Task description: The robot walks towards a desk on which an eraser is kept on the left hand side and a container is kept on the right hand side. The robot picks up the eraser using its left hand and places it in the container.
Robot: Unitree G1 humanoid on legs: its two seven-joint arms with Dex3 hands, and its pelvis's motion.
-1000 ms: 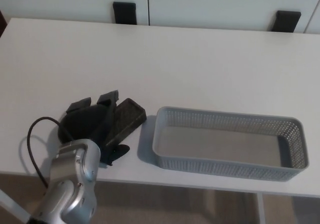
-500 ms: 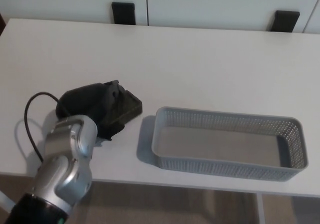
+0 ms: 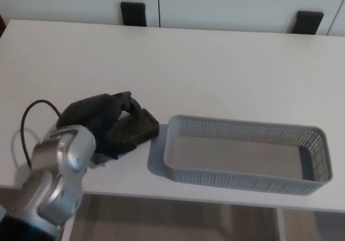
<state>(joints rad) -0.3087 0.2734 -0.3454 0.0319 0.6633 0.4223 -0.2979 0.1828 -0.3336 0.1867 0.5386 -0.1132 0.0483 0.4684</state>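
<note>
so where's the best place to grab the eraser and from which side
Grip the eraser across its two long edges, coming from above on its left side, as the left hand does now. It is a flat, dark block held in the left hand, and the container crowds its right end.

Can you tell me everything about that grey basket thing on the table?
The long grey plastic basket is a shallow rectangular container with mesh-like perforated walls and a smooth solid floor. It sits flat and upright on the white table, near the front edge on the right side. Nothing is inside it. The dark rectangular eraser, held by the black left robot hand, is just beside its left end, not visibly touching.
</note>
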